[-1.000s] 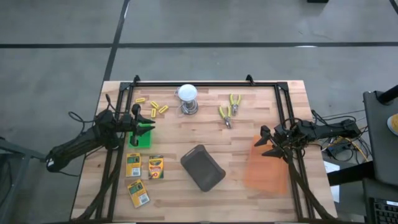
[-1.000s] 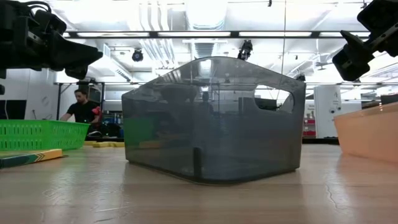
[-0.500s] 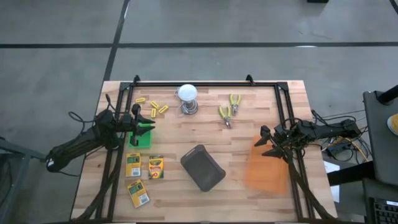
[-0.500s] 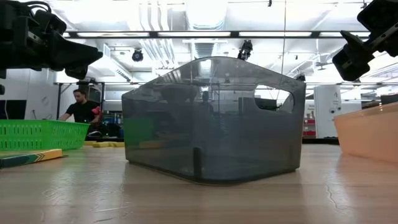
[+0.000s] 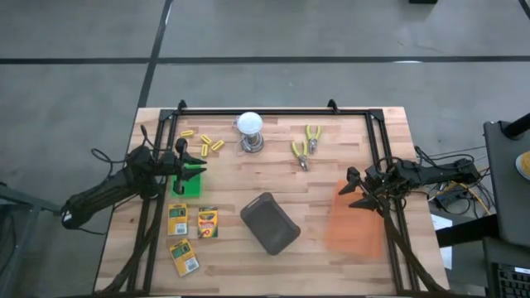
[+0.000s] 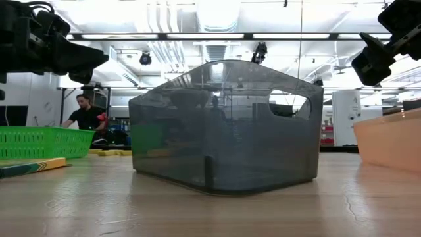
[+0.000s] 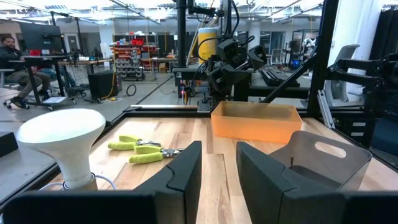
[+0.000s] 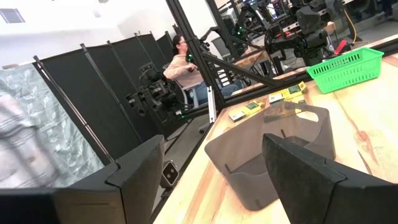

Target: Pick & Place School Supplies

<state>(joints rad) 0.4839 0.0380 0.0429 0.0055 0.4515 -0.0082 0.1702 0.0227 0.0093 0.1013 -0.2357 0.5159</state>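
Three green-and-yellow crayon boxes [image 5: 192, 234] lie flat near the table's left near corner; they also show in the right wrist view [image 8: 273, 99]. Several short yellow pieces [image 5: 204, 141] lie at the far left. My left gripper [image 5: 195, 165] hovers open over a small green basket [image 5: 189, 183], above the table. My right gripper [image 5: 356, 189] hovers open at the far edge of an orange bin [image 5: 354, 220]. Neither touches anything.
A dark translucent bin [image 5: 270, 222] sits mid-table, nearer the near edge. A white bulb on a metal base [image 5: 250, 130] and yellow-handled pliers [image 5: 305, 146] lie toward the far edge. A black frame rail [image 5: 273, 110] runs around the table. People sit in the room behind.
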